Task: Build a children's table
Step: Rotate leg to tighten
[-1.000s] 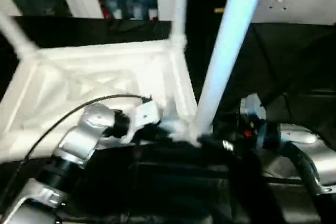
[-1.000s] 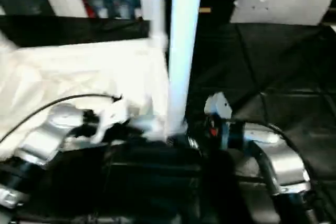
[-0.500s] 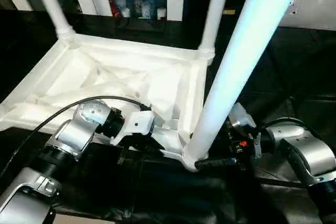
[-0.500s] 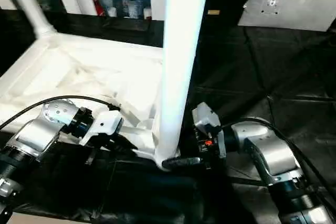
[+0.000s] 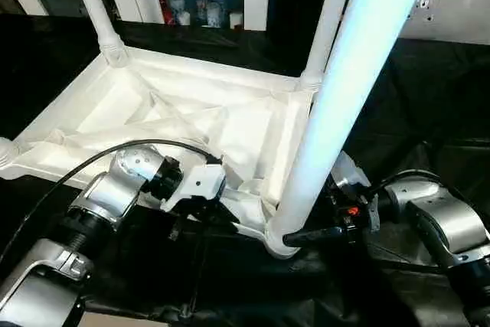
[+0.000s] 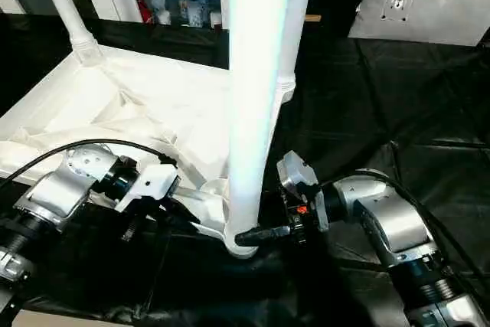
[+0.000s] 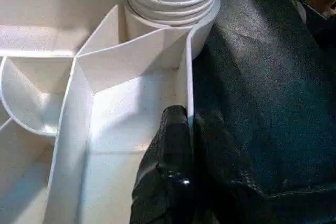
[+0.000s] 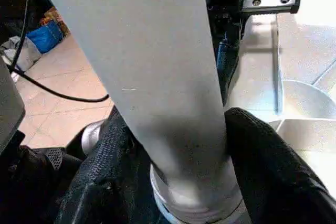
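Since the earlier frames, the right gripper's [image 6: 256, 233] fingers [image 8: 268, 171] are being drawn in around the base of the near leg [image 5: 337, 105]. From left to right: the upturned table top [image 5: 153, 112] is lying on the black-covered floor [image 6: 398, 105]; its near rim is being pinched by the left gripper [image 7: 181, 129]; just beside it, the upright leg is being clasped in its corner socket by the right fingers. Three seated legs are being counted; a fourth corner socket [image 5: 4, 151] looks unfilled.
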You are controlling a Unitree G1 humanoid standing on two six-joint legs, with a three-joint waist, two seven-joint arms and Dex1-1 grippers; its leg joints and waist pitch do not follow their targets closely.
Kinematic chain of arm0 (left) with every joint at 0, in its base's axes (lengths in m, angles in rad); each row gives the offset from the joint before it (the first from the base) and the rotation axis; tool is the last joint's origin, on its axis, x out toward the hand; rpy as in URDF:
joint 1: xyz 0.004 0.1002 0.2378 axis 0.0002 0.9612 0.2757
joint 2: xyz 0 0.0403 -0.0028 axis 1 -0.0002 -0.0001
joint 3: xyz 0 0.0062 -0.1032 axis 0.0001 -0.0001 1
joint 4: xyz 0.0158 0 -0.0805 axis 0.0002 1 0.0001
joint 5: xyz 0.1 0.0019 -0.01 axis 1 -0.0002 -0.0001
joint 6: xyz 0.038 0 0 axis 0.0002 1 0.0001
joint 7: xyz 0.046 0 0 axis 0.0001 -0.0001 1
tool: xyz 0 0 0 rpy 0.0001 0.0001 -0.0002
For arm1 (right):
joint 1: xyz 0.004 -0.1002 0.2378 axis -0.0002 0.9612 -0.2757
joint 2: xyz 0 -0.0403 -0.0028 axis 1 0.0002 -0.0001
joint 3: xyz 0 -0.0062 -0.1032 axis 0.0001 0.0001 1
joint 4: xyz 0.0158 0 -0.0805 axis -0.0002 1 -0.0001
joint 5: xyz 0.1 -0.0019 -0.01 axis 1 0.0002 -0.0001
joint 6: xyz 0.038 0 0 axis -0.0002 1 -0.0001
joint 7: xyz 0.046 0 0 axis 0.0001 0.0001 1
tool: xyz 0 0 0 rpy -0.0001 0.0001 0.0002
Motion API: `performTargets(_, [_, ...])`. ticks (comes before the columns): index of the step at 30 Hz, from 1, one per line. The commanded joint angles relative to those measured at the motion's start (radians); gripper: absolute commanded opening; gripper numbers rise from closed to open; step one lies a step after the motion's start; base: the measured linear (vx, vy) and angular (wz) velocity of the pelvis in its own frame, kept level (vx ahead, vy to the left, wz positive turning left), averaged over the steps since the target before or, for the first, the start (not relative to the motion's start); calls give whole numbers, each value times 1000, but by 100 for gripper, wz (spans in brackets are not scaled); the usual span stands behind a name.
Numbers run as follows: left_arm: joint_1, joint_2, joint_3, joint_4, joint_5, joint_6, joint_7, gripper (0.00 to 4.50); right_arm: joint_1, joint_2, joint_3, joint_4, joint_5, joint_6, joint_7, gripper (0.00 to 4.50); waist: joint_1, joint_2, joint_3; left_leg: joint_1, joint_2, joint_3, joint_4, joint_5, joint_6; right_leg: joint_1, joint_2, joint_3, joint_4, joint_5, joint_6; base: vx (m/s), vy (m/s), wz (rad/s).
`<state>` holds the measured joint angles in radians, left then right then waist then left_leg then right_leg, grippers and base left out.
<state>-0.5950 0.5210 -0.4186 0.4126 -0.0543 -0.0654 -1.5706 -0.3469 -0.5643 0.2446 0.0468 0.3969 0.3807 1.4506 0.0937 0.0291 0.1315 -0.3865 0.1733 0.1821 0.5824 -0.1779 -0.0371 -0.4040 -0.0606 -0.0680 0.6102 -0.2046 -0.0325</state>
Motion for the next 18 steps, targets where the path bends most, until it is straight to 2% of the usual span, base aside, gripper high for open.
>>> performTargets(1, [-8, -11, -32, 6, 18, -10, -14, 0, 12, -3, 34, -22, 17, 13, 38, 216, -8, -13, -62, 20, 70, -23, -67, -118, 105, 47, -98, 62, -71, -149, -243, 0, 0, 0])
performTargets(8, [12, -25, 7, -20, -11, 59, 38, 0, 48, 9, 18, -59, 41, 51, -6, 214, -5, -10, -62, 21, 71, -23, -68, -118, 102, 46, -98, 63, -71, -141, -246, 0, 0, 0])
performTargets(10, [21, -42, 31, -37, -22, 104, 91, 0, 70, 37, -9, -77, 57, 83, -75, 214, -5, -9, -60, 20, 73, -24, -69, -123, 98, 47, -100, 64, -72, -146, -249, 0, 0, 0])
performTargets(11, [25, -65, 54, -61, -21, 167, 167, 0, 91, 76, -33, -94, 55, 111, -171, 214, -6, -10, -59, 20, 73, -23, -71, -129, 97, 46, -100, 65, -73, -153, -248, 0, 0, 0])
performTargets(13, [25, -73, 62, -70, -20, 192, 192, 0, 97, 90, -38, -98, 46, 117, -208, 214, -13, -14, -52, 20, 66, -27, -76, -173, 71, 44, -101, 63, -86, -266, -223, 0, 0, 0])
performTargets(15, [26, -113, 91, -98, -31, 274, 276, 0, 115, 143, -58, -110, 29, 121, -312, 214, -18, -12, -48, 22, 67, -27, -78, -194, 50, 41, -103, 66, -94, -344, -199, 0, 0, 0])
performTargets(17, [30, -140, 105, -124, -35, 330, 330, 0, 123, 194, -78, -111, 9, 124, -406, 214, -28, -14, -50, 14, 64, -32, -81, -190, 41, 47, -103, 64, -95, -359, -183, 0, 0, 0])
performTargets(18, [31, -159, 110, -136, -28, 359, 366, 0, 123, 225, -91, -109, 0, 130, -460, 213, -36, -12, -50, 16, 64, -32, -82, -192, 38, 42, -100, 64, -94, -347, -184, 0, 0, 0])
